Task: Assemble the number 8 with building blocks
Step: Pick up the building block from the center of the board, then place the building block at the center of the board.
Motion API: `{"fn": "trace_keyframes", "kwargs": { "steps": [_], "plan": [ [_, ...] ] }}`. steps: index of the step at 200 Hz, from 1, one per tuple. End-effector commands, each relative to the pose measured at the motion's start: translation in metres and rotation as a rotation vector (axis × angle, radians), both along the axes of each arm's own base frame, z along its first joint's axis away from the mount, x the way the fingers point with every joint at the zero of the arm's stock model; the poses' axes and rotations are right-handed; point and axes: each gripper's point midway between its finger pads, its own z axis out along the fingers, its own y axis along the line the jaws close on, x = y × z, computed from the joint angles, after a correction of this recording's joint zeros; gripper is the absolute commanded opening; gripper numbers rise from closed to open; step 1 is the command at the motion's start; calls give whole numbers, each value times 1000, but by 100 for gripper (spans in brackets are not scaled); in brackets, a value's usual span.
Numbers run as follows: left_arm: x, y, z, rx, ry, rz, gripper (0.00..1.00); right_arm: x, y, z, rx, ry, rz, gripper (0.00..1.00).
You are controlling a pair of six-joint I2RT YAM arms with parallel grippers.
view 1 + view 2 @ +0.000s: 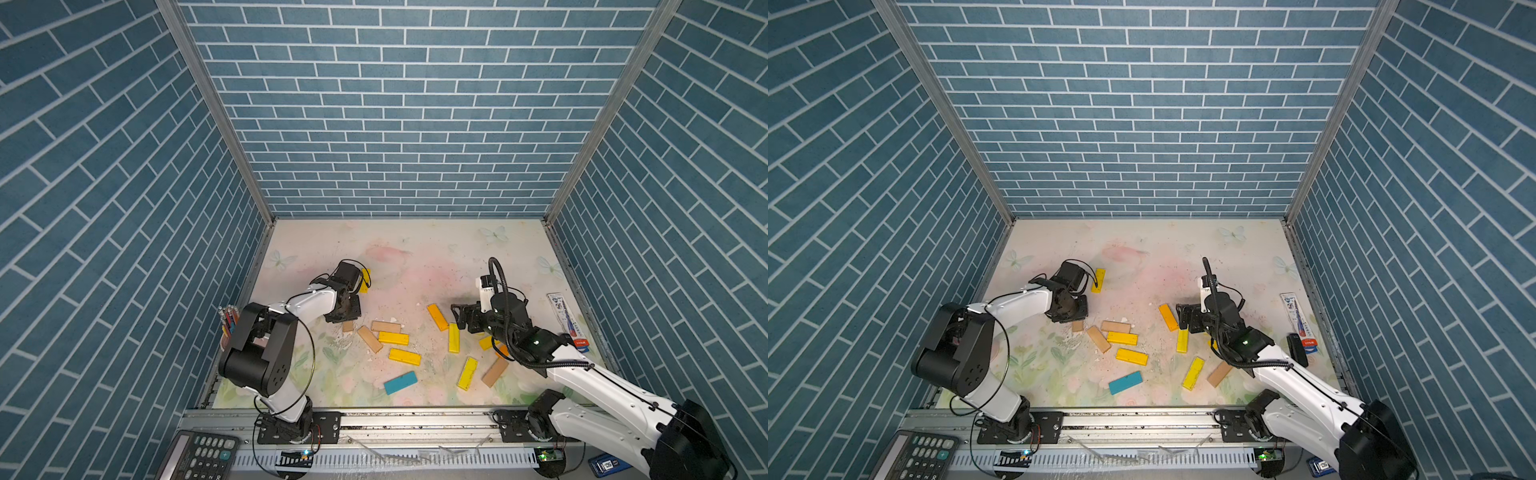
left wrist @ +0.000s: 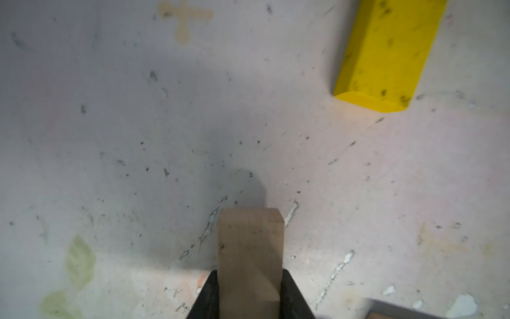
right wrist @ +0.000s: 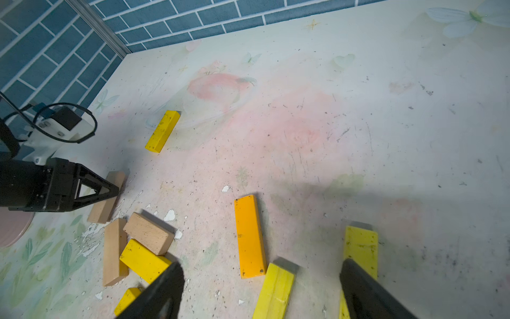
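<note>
While the left hand [image 2: 249, 277] is clamped on a tan block [image 2: 249, 243] right down at the worktop [image 2: 138, 138], the right hand [image 3: 262, 266] hangs wide open above a yellow block [image 3: 276, 290], just beside the orange block [image 3: 249, 237]. The teal block [image 1: 400, 382] lies loose near the front rail [image 1: 395, 420].

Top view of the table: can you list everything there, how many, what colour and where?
yellow blocks: six visible, yellow, scattered on the table
orange blocks: two, orange, right of centre
tan blocks: four, plain wood, three left of centre, one front right
teal block: one, teal, front centre
cup of pencils: one, pinkish, left edge
white packet: one, white-blue, right edge
calculator: one, dark, front left, off the table
left gripper: black, shut on a tan block
right gripper: black, open over yellow blocks
</note>
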Motion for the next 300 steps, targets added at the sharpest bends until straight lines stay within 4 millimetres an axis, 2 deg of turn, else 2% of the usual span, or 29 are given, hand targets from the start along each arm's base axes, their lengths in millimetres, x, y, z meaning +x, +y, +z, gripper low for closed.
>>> {"fn": "trace_keyframes", "kwargs": {
  "steps": [1, 26, 61, 107, 153, 193, 244, 274, 300],
  "plan": [
    [14, -15, 28, -13, -70, -123, 29, -2, -7, -3, 5, 9, -37, 89],
    [20, -34, 41, 2, -92, -246, 29, -4, -8, -4, 4, 10, -39, 89],
    [29, -62, 44, 24, -80, -374, 29, -6, -8, -4, 1, 10, -30, 88],
    [44, -101, 36, 109, -67, -501, 29, -9, -7, -3, -5, 15, -10, 87],
    [56, -126, 24, 70, -53, -530, 30, -9, -7, -4, -18, 14, -3, 87],
    [61, -136, 9, 55, -32, -523, 34, -4, -2, -4, -30, 17, 7, 87],
    [61, -135, -2, 54, -16, -499, 42, 1, 4, -5, -35, 18, 18, 87],
    [61, -135, 3, 50, -32, -481, 53, 4, 6, -6, -46, 23, 25, 87],
    [62, -130, 22, 47, -89, -454, 64, 4, 8, -7, -76, 26, 44, 87]
  ]
}}
